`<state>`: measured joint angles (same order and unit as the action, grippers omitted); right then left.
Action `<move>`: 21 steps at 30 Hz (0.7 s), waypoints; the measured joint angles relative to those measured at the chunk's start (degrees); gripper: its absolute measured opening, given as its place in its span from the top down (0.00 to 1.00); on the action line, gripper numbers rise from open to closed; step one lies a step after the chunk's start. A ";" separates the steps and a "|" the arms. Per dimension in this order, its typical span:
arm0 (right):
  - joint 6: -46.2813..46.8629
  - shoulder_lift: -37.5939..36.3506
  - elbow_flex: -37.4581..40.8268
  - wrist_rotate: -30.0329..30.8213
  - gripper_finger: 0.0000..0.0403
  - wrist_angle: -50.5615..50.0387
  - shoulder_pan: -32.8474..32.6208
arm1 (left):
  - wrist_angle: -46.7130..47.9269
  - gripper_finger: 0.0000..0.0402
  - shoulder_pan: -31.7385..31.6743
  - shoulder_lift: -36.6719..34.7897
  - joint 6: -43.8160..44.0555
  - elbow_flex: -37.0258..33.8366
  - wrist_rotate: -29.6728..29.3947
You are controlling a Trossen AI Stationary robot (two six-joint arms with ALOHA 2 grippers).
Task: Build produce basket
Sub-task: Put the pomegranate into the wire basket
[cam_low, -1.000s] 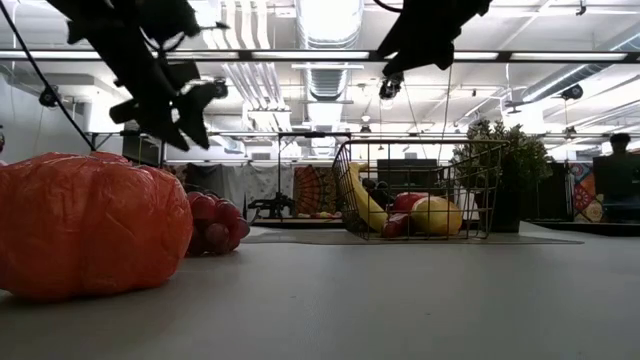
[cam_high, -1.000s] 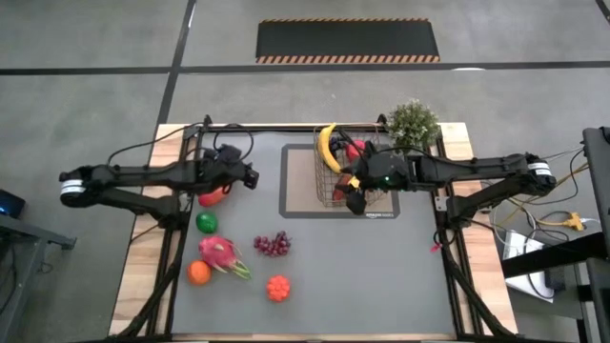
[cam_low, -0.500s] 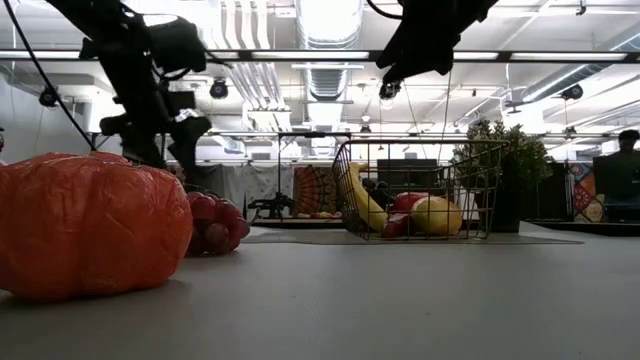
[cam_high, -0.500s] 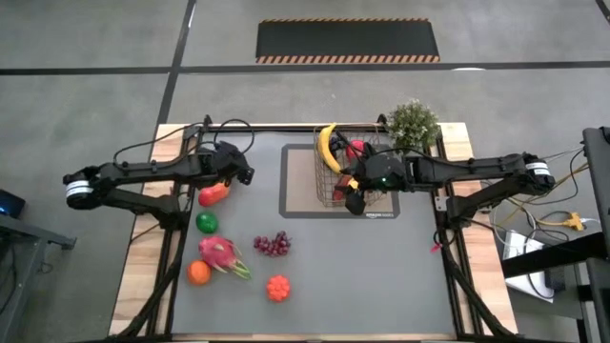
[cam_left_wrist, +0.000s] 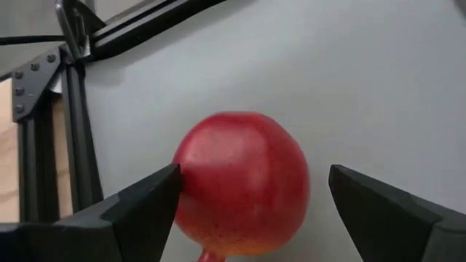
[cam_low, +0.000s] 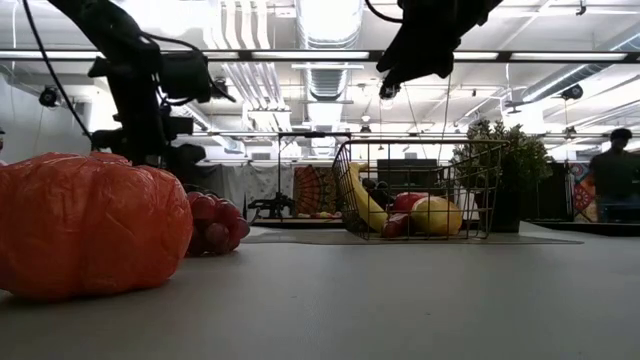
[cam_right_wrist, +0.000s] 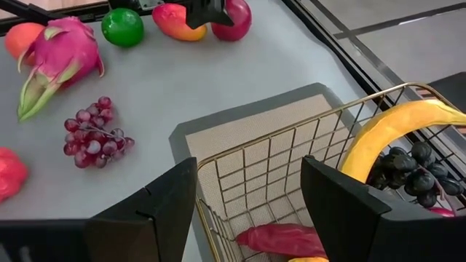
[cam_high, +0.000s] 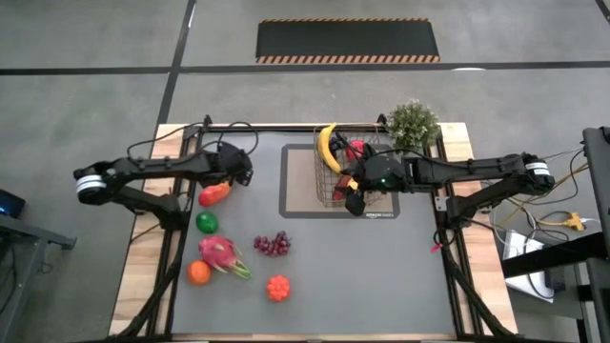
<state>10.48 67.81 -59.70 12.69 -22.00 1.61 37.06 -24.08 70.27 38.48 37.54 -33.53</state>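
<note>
The left arm reaches in from the table's left edge toward the far left part of the grey surface, its wrist bent down so the left gripper (cam_high: pixel 232 174) hangs low over a red apple (cam_left_wrist: pixel 242 182). Its fingers (cam_left_wrist: pixel 138 207) stand wide on either side of the apple, one just touching or nearly touching the fruit, the other clearly apart from it, so nothing is gripped. A mango (cam_high: pixel 213 193) lies just beside the apple. The right arm stretches in from the right edge, level above the table, and the right gripper (cam_high: pixel 355 193) hovers over the near edge of the basket (cam_high: pixel 329 195) with its fingers (cam_right_wrist: pixel 156 211) partly spread and nothing between them. The basket sits on a mat (cam_high: pixel 297 205) at the far middle of the table and holds a banana (cam_high: pixel 327 146), dark grapes (cam_right_wrist: pixel 408 171) and some red pieces. Nearer on the left lie a green fruit (cam_high: pixel 207 223), a dragon fruit (cam_high: pixel 219 254), an orange (cam_high: pixel 198 272), red grapes (cam_high: pixel 272 244) and a red-orange fruit (cam_high: pixel 277 287).
</note>
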 joint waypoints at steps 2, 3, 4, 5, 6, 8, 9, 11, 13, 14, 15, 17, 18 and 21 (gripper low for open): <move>0.00 0.00 0.02 0.00 0.43 0.03 0.00 | -0.07 0.18 0.00 0.74 0.02 0.15 -0.12; 0.00 0.00 0.05 0.00 0.43 0.03 0.00 | -0.10 0.18 -0.06 0.90 0.02 0.15 -0.16; 0.00 0.00 0.11 0.00 0.43 0.04 0.00 | -0.05 0.18 -0.18 1.01 0.10 0.11 -0.15; 0.00 0.00 0.16 0.00 0.43 0.01 0.00 | -0.03 0.18 -0.29 1.14 0.42 0.03 -0.18; 0.00 0.00 0.24 0.00 0.43 0.01 0.00 | 0.00 0.18 -0.37 1.19 0.91 -0.08 -0.37; 0.00 0.00 0.43 0.00 0.43 0.03 0.00 | 0.05 0.18 -0.37 1.14 1.49 -0.20 -0.95; 0.01 0.00 0.56 0.00 0.43 0.04 0.00 | 0.00 0.18 -0.35 1.03 1.63 -0.19 -1.01; 0.02 0.00 0.85 0.00 0.43 0.01 0.00 | 0.02 0.18 -0.37 0.84 1.60 0.04 -0.62; 0.37 0.00 1.03 0.01 0.43 0.03 0.00 | -0.13 0.18 -0.33 0.45 1.49 0.34 0.06; 0.45 0.00 1.13 0.01 0.43 0.02 0.00 | -0.13 0.18 -0.33 0.16 1.49 0.37 0.44; 0.50 0.00 1.21 0.05 0.43 0.03 0.00 | -0.11 0.18 -0.33 -0.04 1.49 0.37 0.71; 0.48 0.00 1.38 0.46 0.43 0.01 0.00 | -0.11 0.18 -0.33 -0.55 1.49 0.32 1.01; 0.49 0.00 1.44 0.63 0.43 0.03 0.00 | -0.10 0.18 -0.33 -0.86 1.55 0.24 1.17; 0.45 0.00 1.51 0.87 0.43 0.03 0.00 | -0.11 0.18 -0.33 -1.33 1.72 0.08 1.27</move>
<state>10.93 67.81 -58.20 13.56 -21.98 1.61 36.95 -24.40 68.95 40.20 37.62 -32.26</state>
